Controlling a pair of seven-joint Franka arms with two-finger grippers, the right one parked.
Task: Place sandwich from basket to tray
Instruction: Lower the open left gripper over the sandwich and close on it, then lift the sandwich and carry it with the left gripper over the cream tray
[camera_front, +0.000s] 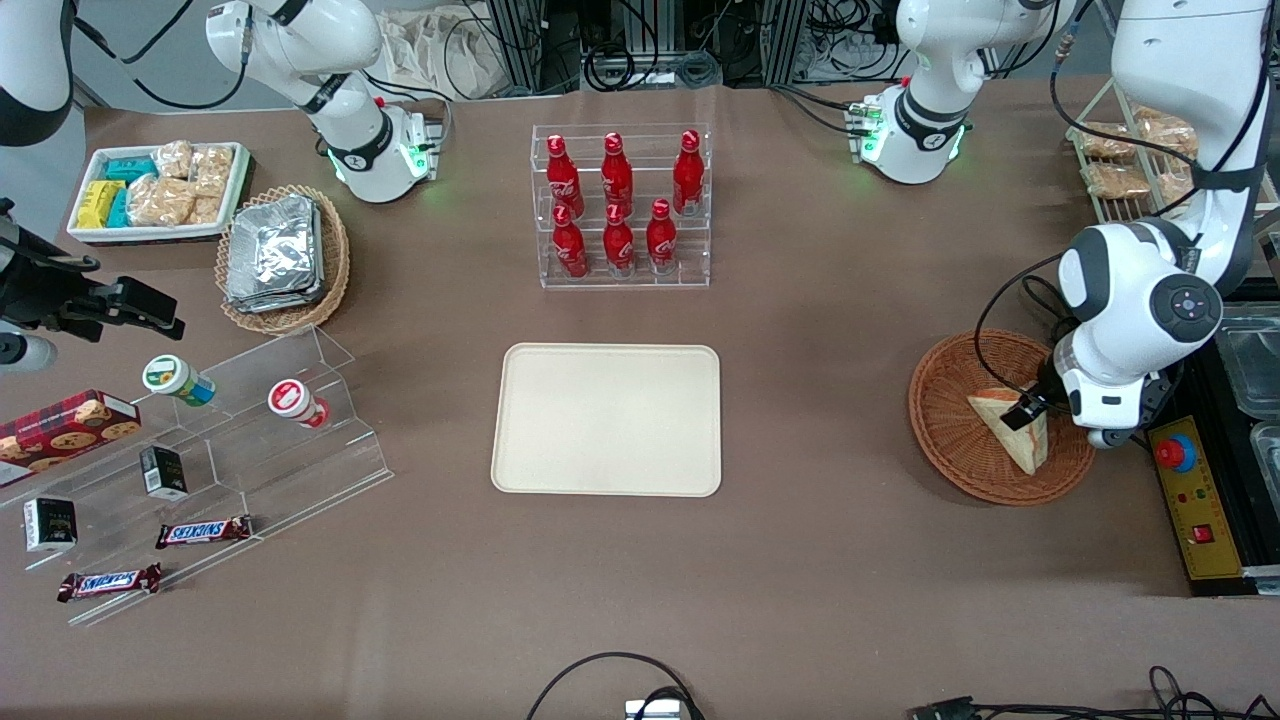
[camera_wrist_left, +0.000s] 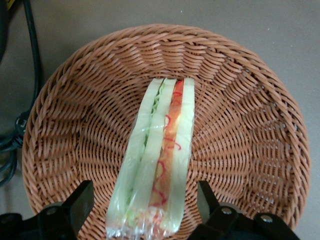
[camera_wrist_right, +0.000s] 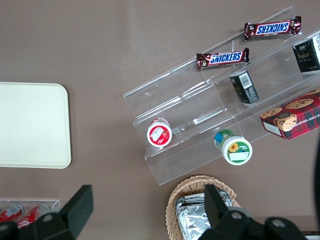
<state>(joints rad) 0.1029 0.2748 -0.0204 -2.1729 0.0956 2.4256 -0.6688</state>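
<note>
Both gripper (camera_wrist_left: 145, 210) fingers (camera_wrist_left: 80, 202) straddle sandwich (camera_wrist_left: 160, 155): wrist view.

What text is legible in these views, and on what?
"SNICKERS": two chocolate bars on the clear acrylic stand.
Red bottles: white script, unreadable.
Cookie box, black cartons, cup lids: print too small.
Sandwich, which the open end effector straddles in the basket: no text.

pale bread sandwich (camera_wrist_left: 159, 165) striped green, orange and red; reddish-brown woven basket (camera_wrist_left: 240, 100); plain cream tray (camera_front: 606, 418); brown tabletop (camera_front: 800, 560); black-fingered end effector (camera_wrist_left: 145, 210) low over the basket, straddling the sandwich.
</note>
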